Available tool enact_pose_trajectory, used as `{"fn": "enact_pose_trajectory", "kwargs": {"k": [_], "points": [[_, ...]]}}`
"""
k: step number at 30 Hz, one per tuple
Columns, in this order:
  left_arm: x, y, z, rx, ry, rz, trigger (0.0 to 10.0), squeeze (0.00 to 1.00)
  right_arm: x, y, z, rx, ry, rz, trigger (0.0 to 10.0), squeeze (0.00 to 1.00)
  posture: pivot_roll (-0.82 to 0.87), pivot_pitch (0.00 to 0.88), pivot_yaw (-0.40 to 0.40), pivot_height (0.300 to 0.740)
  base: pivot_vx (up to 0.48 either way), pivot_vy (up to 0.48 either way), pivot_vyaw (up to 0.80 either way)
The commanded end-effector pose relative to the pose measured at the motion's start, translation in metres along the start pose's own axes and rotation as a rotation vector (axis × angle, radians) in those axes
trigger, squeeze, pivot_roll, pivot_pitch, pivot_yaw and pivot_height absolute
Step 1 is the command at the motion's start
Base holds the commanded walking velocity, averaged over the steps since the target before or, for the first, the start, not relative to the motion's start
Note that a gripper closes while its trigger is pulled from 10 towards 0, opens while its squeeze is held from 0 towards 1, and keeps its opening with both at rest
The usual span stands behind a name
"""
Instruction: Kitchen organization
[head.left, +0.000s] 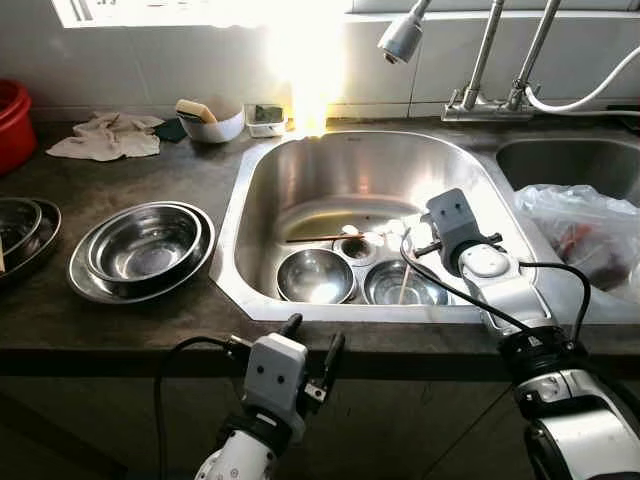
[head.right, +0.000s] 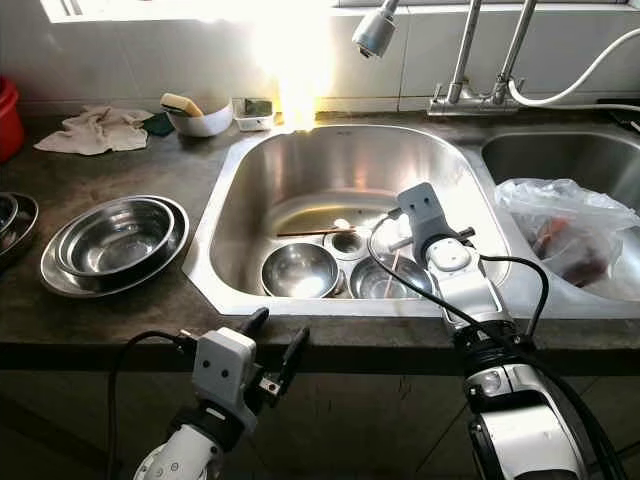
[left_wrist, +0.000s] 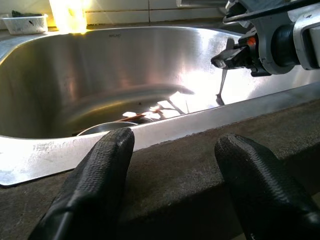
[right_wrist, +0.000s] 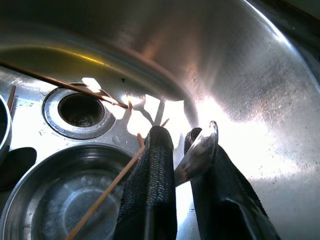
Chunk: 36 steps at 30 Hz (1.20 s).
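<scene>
So I'm standing at a dark stone-look countertop (head.left: 190, 180) that runs along a pale tiled wall (head.left: 150, 60). There's a window (head.left: 180, 10) right above it and the sun is blasting through, washing out the middle of the wall and throwing a hard glare down onto the counter edge. Below the front lip of the counter the cabinet front (head.left: 100, 420) sits in deep shade, basically brown-black. Light's harsh up top, murky underneath.
</scene>
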<state>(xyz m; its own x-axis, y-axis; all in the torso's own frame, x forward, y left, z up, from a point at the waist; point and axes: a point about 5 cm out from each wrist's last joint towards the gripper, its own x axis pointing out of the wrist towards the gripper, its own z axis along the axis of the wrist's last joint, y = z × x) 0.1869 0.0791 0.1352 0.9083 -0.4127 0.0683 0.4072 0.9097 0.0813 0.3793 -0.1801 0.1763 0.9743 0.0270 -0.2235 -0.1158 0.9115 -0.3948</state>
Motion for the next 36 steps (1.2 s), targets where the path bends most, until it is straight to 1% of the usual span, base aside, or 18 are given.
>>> {"fn": "enact_pose_trajectory", "kwargs": {"k": [1, 3, 6, 9, 10, 13, 16, 19, 20, 21, 22, 26, 29, 32, 36], "points": [[-0.004, 0.000, -0.011, -0.003, 0.077, -0.005, 10.0, 0.00, 0.000, 0.001, -0.002, 0.011, -0.004, -0.007, 10.0, 1.00, 0.06, 0.153, -0.006, 0.740, 0.000, 0.000, 0.00], [-0.004, 0.000, -0.012, -0.002, 0.078, -0.005, 10.0, 0.00, 0.000, 0.001, -0.001, 0.012, -0.008, -0.012, 10.0, 1.00, 0.06, 0.153, -0.006, 0.740, 0.000, 0.000, 0.00], [-0.002, 0.002, -0.012, 0.000, 0.078, -0.001, 10.0, 0.00, -0.002, 0.003, 0.003, 0.035, -0.048, -0.019, 10.0, 1.00, 0.06, 0.149, -0.005, 0.740, 0.000, 0.000, 0.00], [0.000, 0.004, -0.012, 0.000, 0.077, 0.004, 10.0, 0.00, -0.005, 0.002, 0.010, 0.052, -0.106, -0.057, 10.0, 1.00, 0.06, 0.144, -0.004, 0.740, 0.000, 0.000, 0.00], [0.001, 0.005, -0.013, 0.001, 0.076, 0.007, 10.0, 0.00, -0.007, 0.001, 0.012, 0.064, -0.127, -0.071, 10.0, 0.00, 0.05, 0.139, -0.004, 0.740, 0.000, 0.000, 0.00], [0.003, 0.006, -0.014, 0.005, 0.075, 0.012, 10.0, 0.00, -0.017, -0.003, 0.021, 0.108, -0.212, -0.113, 10.0, 0.00, 0.05, 0.132, -0.002, 0.740, 0.000, 0.000, 0.00], [0.006, 0.008, -0.014, 0.008, 0.073, 0.017, 10.0, 0.00, -0.033, -0.004, 0.035, 0.163, -0.344, -0.127, 10.0, 0.00, 0.04, 0.126, -0.003, 0.740, 0.000, 0.000, 0.00], [0.010, 0.010, -0.015, 0.009, 0.070, 0.022, 10.0, 0.00, -0.057, 0.005, 0.044, 0.242, -0.467, -0.096, 10.0, 0.00, 0.03, 0.114, 0.000, 0.740, 0.000, 0.000, 0.00], [0.010, 0.010, -0.016, 0.009, 0.069, 0.022, 10.0, 0.00, -0.061, 0.006, 0.045, 0.256, -0.481, -0.091, 10.0, 0.00, 0.03, 0.112, 0.000, 0.740, 0.000, 0.000, 0.00], [0.010, 0.010, -0.016, 0.009, 0.069, 0.022, 10.0, 0.00, -0.061, 0.006, 0.045, 0.256, -0.481, -0.091, 10.0, 0.00, 0.03, 0.112, 0.000, 0.740, 0.000, 0.000, 0.00], [0.012, 0.011, -0.016, 0.010, 0.067, 0.023, 10.0, 0.00, -0.073, 0.013, 0.045, 0.295, -0.518, -0.073, 10.0, 0.00, 0.03, 0.107, 0.003, 0.740, 0.000, 0.000, 0.00], [0.015, 0.012, -0.017, 0.013, 0.065, 0.026, 10.0, 0.00, -0.091, 0.028, 0.037, 0.330, -0.541, -0.018, 10.0, 0.00, 0.02, 0.094, 0.005, 0.740, 0.000, 0.000, 0.00], [0.016, 0.013, -0.018, 0.011, 0.061, 0.030, 10.0, 0.00, -0.102, 0.037, 0.027, 0.354, -0.529, 0.002, 10.0, 0.00, 0.01, 0.082, 0.005, 0.740, 0.000, 0.000, 0.00], [0.018, 0.014, -0.019, 0.010, 0.057, 0.033, 10.0, 0.00, -0.105, 0.043, 0.020, 0.376, -0.501, -0.006, 10.0, 0.00, 0.01, 0.067, 0.011, 0.740, 0.000, 0.000, 0.65], [0.019, 0.014, -0.020, 0.006, 0.052, 0.037, 10.0, 0.00, -0.105, 0.044, 0.018, 0.384, -0.480, -0.029, 10.0, 0.00, 0.00, 0.054, 0.009, 0.740, 0.000, 0.000, 0.80]]}}
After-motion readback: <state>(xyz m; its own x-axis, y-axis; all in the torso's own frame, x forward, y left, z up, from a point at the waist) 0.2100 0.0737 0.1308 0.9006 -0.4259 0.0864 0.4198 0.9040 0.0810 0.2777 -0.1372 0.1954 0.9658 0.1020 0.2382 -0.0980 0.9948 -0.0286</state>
